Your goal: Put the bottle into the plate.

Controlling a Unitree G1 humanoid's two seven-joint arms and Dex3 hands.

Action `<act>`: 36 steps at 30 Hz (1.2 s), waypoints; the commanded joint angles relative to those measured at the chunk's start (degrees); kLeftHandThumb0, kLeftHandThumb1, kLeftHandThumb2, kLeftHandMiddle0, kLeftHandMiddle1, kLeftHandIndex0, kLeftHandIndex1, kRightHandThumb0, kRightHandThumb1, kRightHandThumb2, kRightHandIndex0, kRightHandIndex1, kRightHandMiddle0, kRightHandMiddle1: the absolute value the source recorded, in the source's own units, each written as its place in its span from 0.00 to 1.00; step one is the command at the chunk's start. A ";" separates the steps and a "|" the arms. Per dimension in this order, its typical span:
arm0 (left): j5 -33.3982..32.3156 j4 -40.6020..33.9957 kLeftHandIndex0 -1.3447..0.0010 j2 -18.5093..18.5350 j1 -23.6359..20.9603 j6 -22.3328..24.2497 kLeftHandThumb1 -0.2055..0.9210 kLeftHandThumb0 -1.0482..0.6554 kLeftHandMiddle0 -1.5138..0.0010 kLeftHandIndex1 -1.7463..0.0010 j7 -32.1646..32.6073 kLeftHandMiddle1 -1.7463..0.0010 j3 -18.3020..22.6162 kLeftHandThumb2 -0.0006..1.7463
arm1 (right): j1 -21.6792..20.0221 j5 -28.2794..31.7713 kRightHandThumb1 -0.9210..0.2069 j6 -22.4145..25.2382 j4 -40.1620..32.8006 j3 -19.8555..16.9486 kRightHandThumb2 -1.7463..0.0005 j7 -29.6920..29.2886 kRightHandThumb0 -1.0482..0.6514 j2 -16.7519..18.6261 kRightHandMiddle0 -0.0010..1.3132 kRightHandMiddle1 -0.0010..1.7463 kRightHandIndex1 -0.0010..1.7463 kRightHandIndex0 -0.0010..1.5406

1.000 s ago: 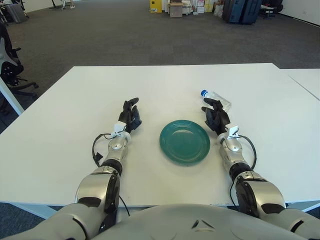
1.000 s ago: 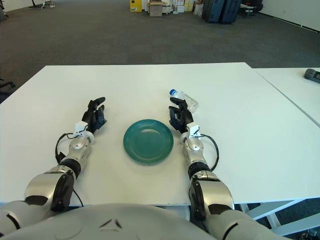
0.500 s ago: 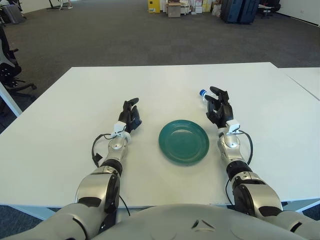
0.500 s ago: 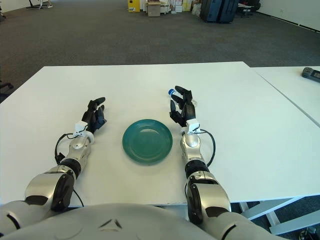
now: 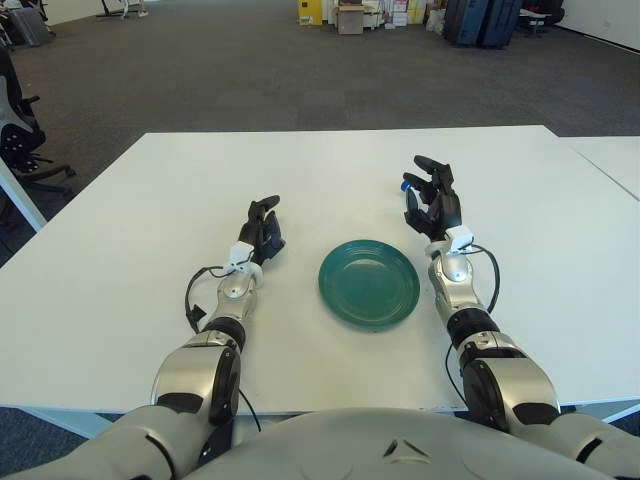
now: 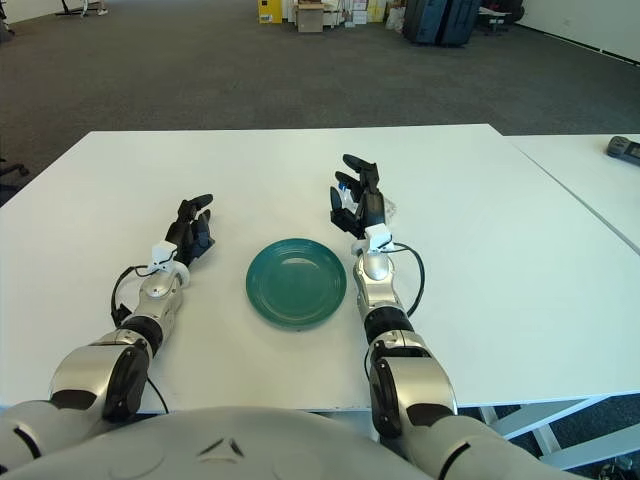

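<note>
A clear plastic bottle with a blue cap [image 5: 407,184] lies on the white table [image 5: 330,170] behind and right of the green plate [image 5: 369,284]. My right hand [image 5: 432,195] is raised right in front of the bottle with its fingers spread, hiding most of it; only the cap and a bit of clear body [image 6: 390,208] show. I cannot see a closed grip on it. The plate holds nothing. My left hand [image 5: 262,225] shows left of the plate, fingers relaxed and holding nothing.
A second white table [image 5: 615,160] stands close on the right with a dark device [image 6: 624,147] on it. An office chair [image 5: 15,130] is off the table's left side. Grey carpet and stacked boxes lie far behind.
My right hand has lifted almost straight up in front of the bottle, now covering most of it. The left hand, plate and bottle have stayed put.
</note>
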 commanded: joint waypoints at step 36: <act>-0.35 1.50 1.00 -1.24 1.94 -0.18 1.00 0.07 0.78 0.46 -0.92 1.00 -0.45 0.56 | -25.26 -33.29 0.00 37.01 24.87 27.92 0.73 -16.50 0.00 -13.96 0.00 0.04 0.00 0.00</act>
